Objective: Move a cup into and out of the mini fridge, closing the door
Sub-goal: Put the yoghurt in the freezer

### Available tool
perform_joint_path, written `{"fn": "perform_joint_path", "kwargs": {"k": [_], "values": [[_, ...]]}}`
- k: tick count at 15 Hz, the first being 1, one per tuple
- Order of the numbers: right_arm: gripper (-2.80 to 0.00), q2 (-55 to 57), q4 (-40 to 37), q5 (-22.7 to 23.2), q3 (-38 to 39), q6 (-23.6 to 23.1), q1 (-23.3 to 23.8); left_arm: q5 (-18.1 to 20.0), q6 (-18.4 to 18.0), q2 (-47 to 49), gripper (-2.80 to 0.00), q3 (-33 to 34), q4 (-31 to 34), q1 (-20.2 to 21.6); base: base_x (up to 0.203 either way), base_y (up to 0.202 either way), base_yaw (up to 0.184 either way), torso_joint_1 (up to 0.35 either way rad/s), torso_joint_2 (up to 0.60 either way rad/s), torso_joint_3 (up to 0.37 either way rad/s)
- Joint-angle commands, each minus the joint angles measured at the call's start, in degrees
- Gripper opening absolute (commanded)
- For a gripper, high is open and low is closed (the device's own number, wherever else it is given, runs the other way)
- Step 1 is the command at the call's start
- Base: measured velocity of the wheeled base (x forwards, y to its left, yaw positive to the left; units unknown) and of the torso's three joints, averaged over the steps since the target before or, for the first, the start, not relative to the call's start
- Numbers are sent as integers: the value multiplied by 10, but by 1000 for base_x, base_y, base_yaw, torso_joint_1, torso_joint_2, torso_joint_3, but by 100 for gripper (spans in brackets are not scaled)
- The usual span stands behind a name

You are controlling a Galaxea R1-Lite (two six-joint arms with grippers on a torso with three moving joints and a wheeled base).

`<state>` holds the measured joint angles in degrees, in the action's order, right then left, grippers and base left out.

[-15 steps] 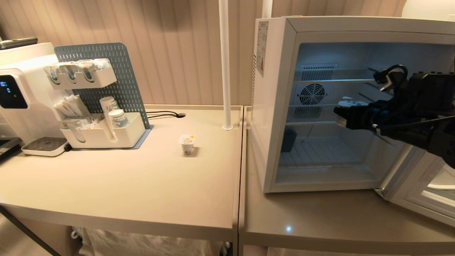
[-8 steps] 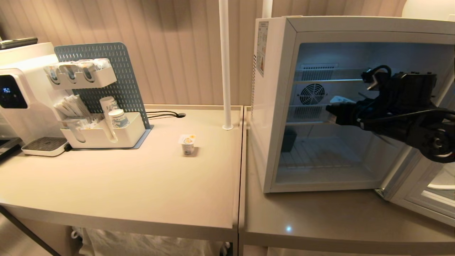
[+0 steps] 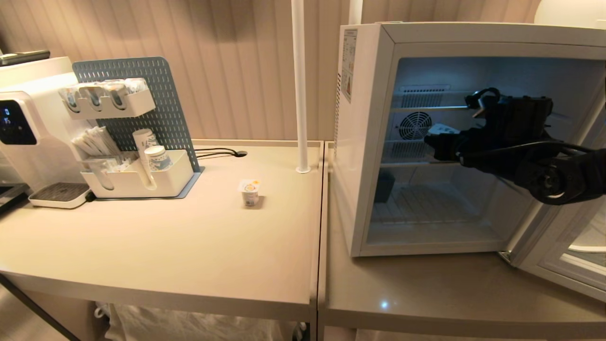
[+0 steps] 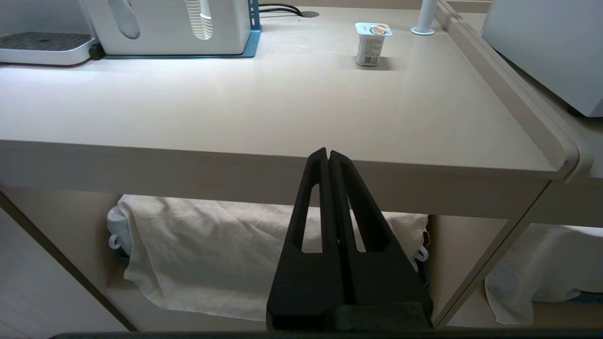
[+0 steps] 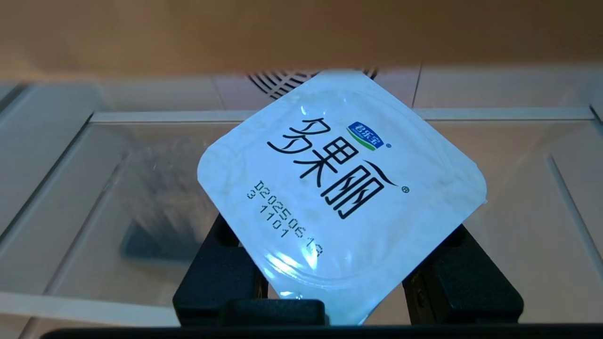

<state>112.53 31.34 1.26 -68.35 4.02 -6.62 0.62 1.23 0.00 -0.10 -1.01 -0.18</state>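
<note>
Your right claw [image 3: 438,142] is inside the open fridge [image 3: 367,142], level with the middle shelf [image 5: 70,188], and is clamped on a foil-lidded cup [image 5: 339,188]. The cup sits between the claw's fingers, above the glass shelf, in front of the rear fan grille [image 3: 415,125]. The door [image 3: 563,246] stands open at the right. Your left claw [image 4: 328,162] is pressed together, parked below the near desk [image 4: 235,108] edge. A second cup [image 3: 249,192] stands on the left desk.
</note>
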Motion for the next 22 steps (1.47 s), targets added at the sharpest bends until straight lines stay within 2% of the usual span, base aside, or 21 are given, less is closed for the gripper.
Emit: {"fn": "perform_joint_path", "kwargs": {"k": [1,2,8,22], "values": [[-280,7,-2,-3,5,0,-1,0,0,1,-280,0,0,0,0,0,0,0,0,0],[0,5,-3,-3,6,-1,0,0,0,1,-280,0,0,0,0,0,0,0,0,0],[0,-40,-2,-5,42,-1,-1,0,0,1,-280,0,0,0,0,0,0,0,0,0],[0,-298,3,1,274,-3,0,0,1,1,-280,0,0,0,0,0,0,0,0,0]]}}
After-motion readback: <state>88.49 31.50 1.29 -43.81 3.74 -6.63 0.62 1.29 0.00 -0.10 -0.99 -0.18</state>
